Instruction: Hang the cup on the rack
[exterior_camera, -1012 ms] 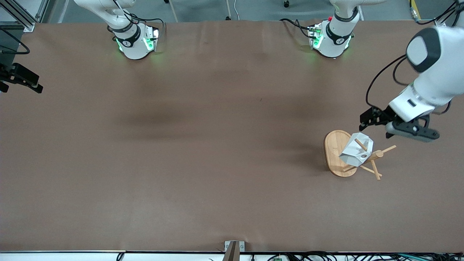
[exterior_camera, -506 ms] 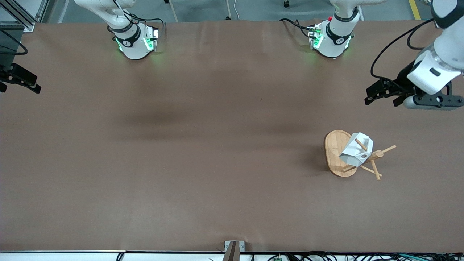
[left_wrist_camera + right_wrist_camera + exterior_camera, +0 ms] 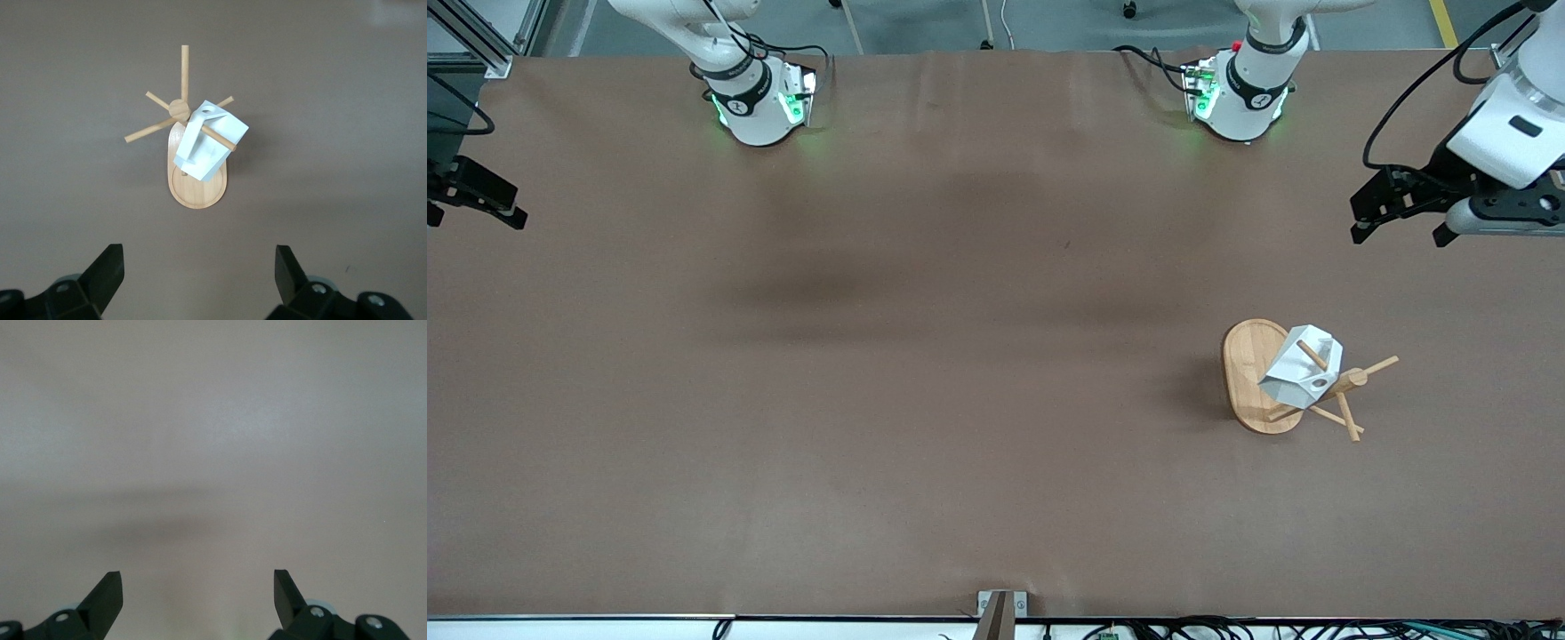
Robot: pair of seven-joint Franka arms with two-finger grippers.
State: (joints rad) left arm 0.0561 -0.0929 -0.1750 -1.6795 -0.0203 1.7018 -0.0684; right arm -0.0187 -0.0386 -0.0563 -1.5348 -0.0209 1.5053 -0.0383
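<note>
The white faceted cup [image 3: 1303, 366] hangs by its handle on a peg of the bamboo rack [image 3: 1249, 378], which stands toward the left arm's end of the table. In the left wrist view the cup [image 3: 208, 143] hangs tilted over the rack's oval base [image 3: 197, 193]. My left gripper [image 3: 1396, 238] is open and empty, up over bare table at that end, apart from the rack; it also shows in its own wrist view [image 3: 200, 267]. My right gripper [image 3: 476, 216] waits open and empty at the right arm's end; its wrist view [image 3: 198, 587] shows only bare table.
The brown table [image 3: 925, 356] carries nothing else. The two arm bases [image 3: 760, 102] [image 3: 1240, 93] stand along its edge farthest from the front camera. A small metal bracket [image 3: 1000, 604] sits at the nearest edge.
My left gripper has drawn up and away from the rack toward the left arm's end of the table. The cup stays hanging on the peg. The right arm has not moved.
</note>
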